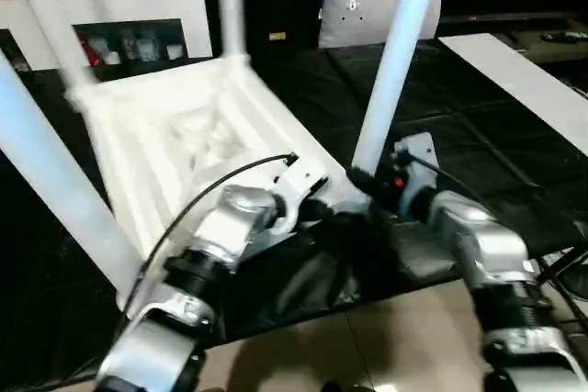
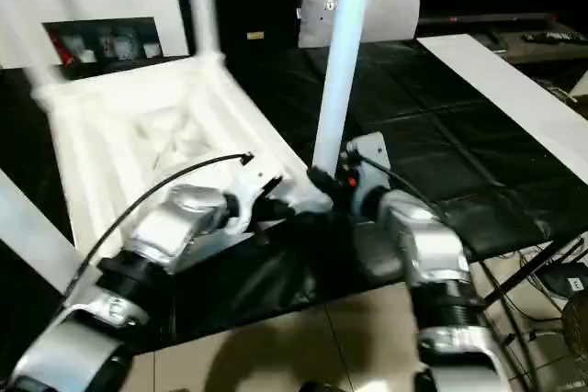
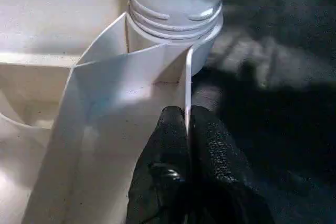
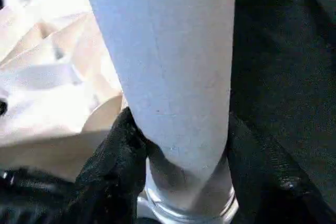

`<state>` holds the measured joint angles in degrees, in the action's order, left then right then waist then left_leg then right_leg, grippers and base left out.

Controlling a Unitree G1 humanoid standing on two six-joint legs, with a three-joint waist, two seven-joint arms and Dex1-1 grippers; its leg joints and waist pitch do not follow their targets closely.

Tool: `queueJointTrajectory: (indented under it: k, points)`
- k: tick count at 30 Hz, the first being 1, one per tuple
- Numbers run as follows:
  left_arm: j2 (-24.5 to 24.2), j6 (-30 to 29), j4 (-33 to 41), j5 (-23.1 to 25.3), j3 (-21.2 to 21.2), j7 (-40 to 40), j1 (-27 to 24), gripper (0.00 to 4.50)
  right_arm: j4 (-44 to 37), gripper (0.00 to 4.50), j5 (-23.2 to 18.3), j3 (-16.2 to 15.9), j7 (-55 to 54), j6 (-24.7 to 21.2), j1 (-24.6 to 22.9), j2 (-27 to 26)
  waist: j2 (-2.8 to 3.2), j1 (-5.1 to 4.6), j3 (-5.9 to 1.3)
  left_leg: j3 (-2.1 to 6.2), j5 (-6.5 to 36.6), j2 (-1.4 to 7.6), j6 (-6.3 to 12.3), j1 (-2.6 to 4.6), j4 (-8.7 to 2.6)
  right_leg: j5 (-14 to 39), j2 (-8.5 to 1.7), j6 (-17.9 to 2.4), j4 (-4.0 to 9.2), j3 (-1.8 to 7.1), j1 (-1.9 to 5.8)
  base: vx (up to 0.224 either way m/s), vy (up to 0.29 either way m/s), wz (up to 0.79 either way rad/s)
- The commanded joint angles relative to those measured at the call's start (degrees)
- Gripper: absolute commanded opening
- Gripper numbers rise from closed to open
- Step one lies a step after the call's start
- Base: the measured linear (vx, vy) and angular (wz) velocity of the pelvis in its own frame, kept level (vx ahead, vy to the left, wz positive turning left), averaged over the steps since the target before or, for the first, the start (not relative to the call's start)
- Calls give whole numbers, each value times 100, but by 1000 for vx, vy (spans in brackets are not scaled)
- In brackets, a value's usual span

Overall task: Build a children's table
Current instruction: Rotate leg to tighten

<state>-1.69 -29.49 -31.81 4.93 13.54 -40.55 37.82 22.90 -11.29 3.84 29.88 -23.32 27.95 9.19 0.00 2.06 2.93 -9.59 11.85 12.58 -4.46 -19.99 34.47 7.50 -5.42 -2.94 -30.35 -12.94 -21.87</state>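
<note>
The children's table lies upside down and tilted, its white tabletop (image 1: pixel 184 135) showing the ribbed underside. White legs stand up from both far corners (image 1: pixel 230 6) and the near left corner (image 1: pixel 46 181). A fourth leg (image 1: pixel 393 61) rises at the near right corner, its threaded end (image 3: pixel 176 9) at the round socket. My right gripper (image 4: pixel 181 145) is shut around this leg just above the thread, with a black finger (image 4: pixel 118 145) on each side. My left gripper (image 3: pixel 186 116) is shut on a thin rib of the tabletop beside that socket, also seen from above (image 1: pixel 322 210).
The black-covered work table (image 1: pixel 478 135) carries the tabletop. A long white board (image 1: pixel 524 80) lies at the right. A grey cushion (image 1: pixel 367 6) and a white shelf unit (image 1: pixel 119 6) stand behind. Tiled floor (image 1: pixel 367 337) shows below the table's near edge.
</note>
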Motion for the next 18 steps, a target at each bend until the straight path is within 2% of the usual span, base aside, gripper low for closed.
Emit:
queueJointTrajectory:
  k: [1,2,3,4,5,6,7,9,11,12,13,14,15,18]
  points:
    - [483,184,454,-337,208,-241,51,0,165,263,-111,-201,115,51,-31,-270,-61,97,-436,57,931,107,379,16,-351,2490,-481,115,448,364,318,0,0,0]
    - [437,191,497,-301,250,-269,23,0,90,269,-110,-218,233,39,-93,-219,-55,120,-450,68,780,123,416,1,-357,2295,-484,15,385,404,329,0,0,0]
    - [437,191,497,-301,250,-269,23,0,90,269,-110,-218,233,39,-93,-219,-55,120,-450,68,780,123,416,1,-357,2295,-484,15,385,404,329,0,0,0]
    - [403,206,510,-278,272,-278,10,0,40,284,-110,-229,304,24,-130,-180,-56,162,-466,72,550,149,466,-13,-354,2047,-491,-103,325,454,330,0,0,0]
    - [249,310,442,-215,280,-315,21,0,-103,299,-163,-227,564,61,-228,37,-76,213,-485,77,257,153,525,-66,-344,1696,-483,-200,226,493,362,0,0,0]
    - [231,324,434,-208,281,-320,22,0,-117,307,-170,-225,593,65,-238,61,-79,251,-493,71,82,158,606,-63,-328,1404,-487,-304,156,532,352,0,0,0]
    - [145,417,396,-174,292,-346,31,0,-189,307,-211,-213,735,94,-278,186,-56,272,-499,68,12,156,642,-57,-322,1293,-486,-362,131,544,348,0,0,0]
    - [12,553,353,-132,317,-420,39,0,-294,329,-295,-172,973,131,-329,369,-96,368,-519,38,-201,123,762,-71,-293,1020,-480,-443,68,584,353,0,0,0]
    - [-242,743,322,-74,416,-715,27,0,-406,349,-348,-217,1597,283,-408,773,-108,405,-501,8,-129,105,801,-65,-283,1071,-467,-496,59,598,317,0,0,0]
    - [-345,803,318,-56,463,-850,16,0,-452,349,-356,-249,1849,349,-445,937,-98,451,-483,4,7,93,788,-71,-289,1336,-472,-414,105,578,328,0,0,0]
    - [-439,878,312,-41,515,-992,9,0,-475,368,-358,-273,2051,397,-464,1075,-101,462,-476,-13,95,93,771,-52,-291,1474,-463,-371,125,584,314,0,0,0]
    - [-670,1017,395,-77,650,-1439,-55,0,-509,380,-416,-269,2460,451,-486,1349,-96,497,-446,-9,338,78,664,-45,-309,1943,-457,-177,194,555,309,0,0,0]
    - [-733,1047,414,-96,683,-1575,-67,0,-506,388,-436,-262,2578,460,-481,1429,-114,496,-443,-15,421,81,632,-35,-312,2079,-453,-93,211,560,307,0,0,0]
    - [-1015,1384,505,-101,895,-2125,-128,0,-633,412,-508,-331,3136,493,-512,1746,-97,531,-418,-15,707,77,484,31,-327,2567,-433,106,297,529,256,0,0,0]
